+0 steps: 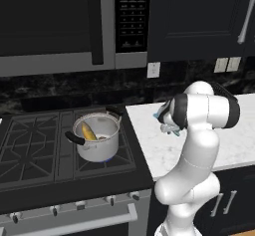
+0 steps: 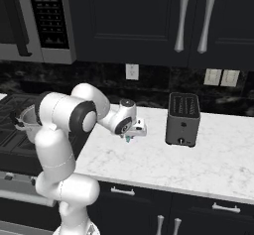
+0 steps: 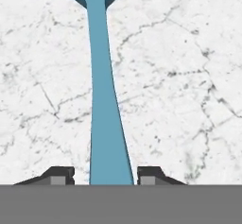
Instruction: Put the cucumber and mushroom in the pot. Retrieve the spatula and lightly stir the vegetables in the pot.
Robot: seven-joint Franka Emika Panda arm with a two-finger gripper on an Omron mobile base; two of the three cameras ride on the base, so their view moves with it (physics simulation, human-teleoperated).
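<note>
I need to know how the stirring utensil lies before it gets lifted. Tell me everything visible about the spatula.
The spatula is plain blue-teal, matte like plastic, with a slim handle flaring into a blade at the hand view's top. It lies flat on the white marbled counter, handle running between the tool's dark fingertips, which flank it with small gaps.

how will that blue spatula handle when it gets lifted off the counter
The spatula looks thin and straight, so probably stiff and light. Its flat shape shouldn't roll on the marble counter. Gripped at the narrow handle end, the far blade may droop or swing; its smooth surface could slip between the fingers.
</note>
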